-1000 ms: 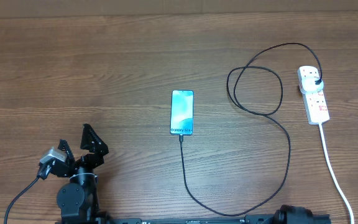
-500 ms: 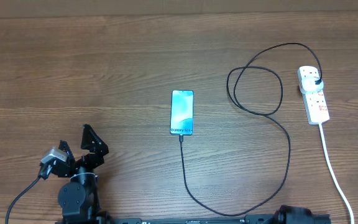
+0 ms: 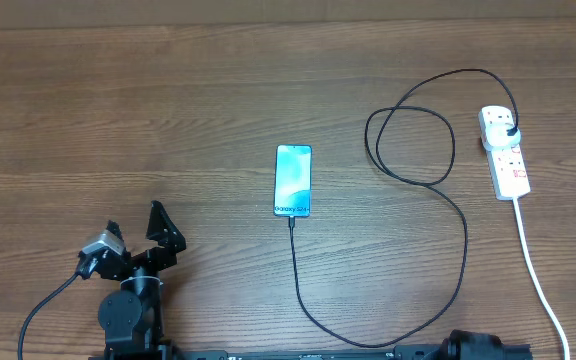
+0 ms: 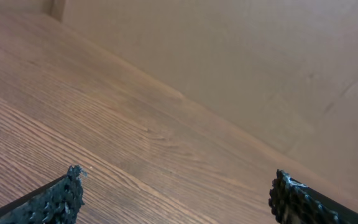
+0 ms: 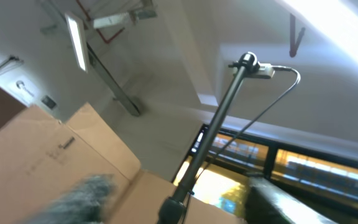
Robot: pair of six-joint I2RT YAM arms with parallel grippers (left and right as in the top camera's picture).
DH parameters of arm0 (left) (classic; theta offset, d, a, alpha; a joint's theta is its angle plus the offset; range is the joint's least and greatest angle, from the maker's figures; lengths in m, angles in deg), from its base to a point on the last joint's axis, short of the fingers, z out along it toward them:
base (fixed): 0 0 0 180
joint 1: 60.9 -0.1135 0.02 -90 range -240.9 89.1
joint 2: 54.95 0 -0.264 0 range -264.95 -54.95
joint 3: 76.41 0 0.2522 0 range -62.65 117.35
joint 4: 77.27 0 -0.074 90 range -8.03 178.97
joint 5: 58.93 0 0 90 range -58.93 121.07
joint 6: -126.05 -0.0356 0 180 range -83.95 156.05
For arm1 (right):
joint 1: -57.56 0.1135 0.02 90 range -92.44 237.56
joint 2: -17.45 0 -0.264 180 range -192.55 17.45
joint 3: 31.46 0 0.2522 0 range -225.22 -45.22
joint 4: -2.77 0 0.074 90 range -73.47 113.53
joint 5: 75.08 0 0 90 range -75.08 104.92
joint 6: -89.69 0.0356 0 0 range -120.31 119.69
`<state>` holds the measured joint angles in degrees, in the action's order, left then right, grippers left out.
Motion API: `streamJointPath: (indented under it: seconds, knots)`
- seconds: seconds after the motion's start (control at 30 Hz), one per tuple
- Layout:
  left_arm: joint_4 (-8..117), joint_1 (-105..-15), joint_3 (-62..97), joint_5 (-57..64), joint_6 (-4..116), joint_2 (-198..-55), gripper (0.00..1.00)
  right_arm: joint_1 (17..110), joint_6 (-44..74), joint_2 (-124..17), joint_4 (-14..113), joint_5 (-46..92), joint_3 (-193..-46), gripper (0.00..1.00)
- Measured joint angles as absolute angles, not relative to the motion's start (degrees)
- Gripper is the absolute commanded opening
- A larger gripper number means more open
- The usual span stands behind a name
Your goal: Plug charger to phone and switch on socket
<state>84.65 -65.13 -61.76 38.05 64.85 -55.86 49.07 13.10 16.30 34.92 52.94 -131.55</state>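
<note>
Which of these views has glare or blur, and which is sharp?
Overhead: evenly lit, sharp; phone screen bright. Left wrist: crisp table grain. Right wrist: points upward, glare top right, own fingertips blurred.

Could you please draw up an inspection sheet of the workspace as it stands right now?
Surface: wooden table, no spills seen.
Job's things: phone lies flat with its screen lit cyan. The charger has its tip at the phone's near short edge and its plug in the second-farthest outlet of the power strip. The switches are too small to read.
Clutter: nothing seen.
Grippers: left claw is open and empty, over the near-left table. The right claw is only a blur in its wrist view, but it is open and empty.
Cables: the charger loops once by the strip. The white cord runs to the near edge.
Surroundings: cardboard box, pole.
</note>
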Motion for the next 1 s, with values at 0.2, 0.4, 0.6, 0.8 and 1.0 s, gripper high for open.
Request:
streamJointPath:
  seconds: [0.2,0.4,0.6,0.8,1.0]
  knots:
    - [84.67,-65.13,-61.78,37.44,63.23,-55.86,0.99,49.07,12.99,16.48,34.75,50.51,-129.69,1.0]
    - [84.69,-65.13,-61.87,37.24,62.82,-55.86,1.0,49.07,13.01,16.52,33.94,48.57,-125.43,1.0]
    - [84.69,-65.13,-61.89,37.24,62.82,-55.86,1.0,50.41,12.97,16.52,33.94,47.93,-123.81,1.0]
    - [84.69,-65.13,-61.92,37.24,62.82,-55.86,1.0,57.88,12.9,16.52,33.87,47.01,-123.87,1.0]
    - [84.69,-65.13,-61.92,37.24,62.82,-55.86,0.99,61.82,12.93,16.52,34.11,43.91,-123.63,1.0]
